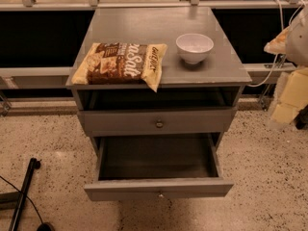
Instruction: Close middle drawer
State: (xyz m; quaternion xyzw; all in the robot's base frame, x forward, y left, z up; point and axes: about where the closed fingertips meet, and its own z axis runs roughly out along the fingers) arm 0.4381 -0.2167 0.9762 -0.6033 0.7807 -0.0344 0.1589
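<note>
The middle drawer (159, 188) of the grey cabinet is pulled far out towards me. Its dark box interior (156, 157) looks bare, and a small brass knob (160, 194) sits at the centre of its flat front panel. The drawer above it (157, 121), with a like knob, stands slightly out. My gripper (288, 97) shows as pale yellowish blurred shapes at the right edge of the camera view, to the right of the cabinet, above the floor and apart from the drawers.
On the cabinet top (226, 66) lie a brown and cream chip bag (120, 63) at the front left and a white bowl (194, 47) at the right. A black pole (23, 191) lies on the speckled floor at the left. Cables (275, 57) hang at the right.
</note>
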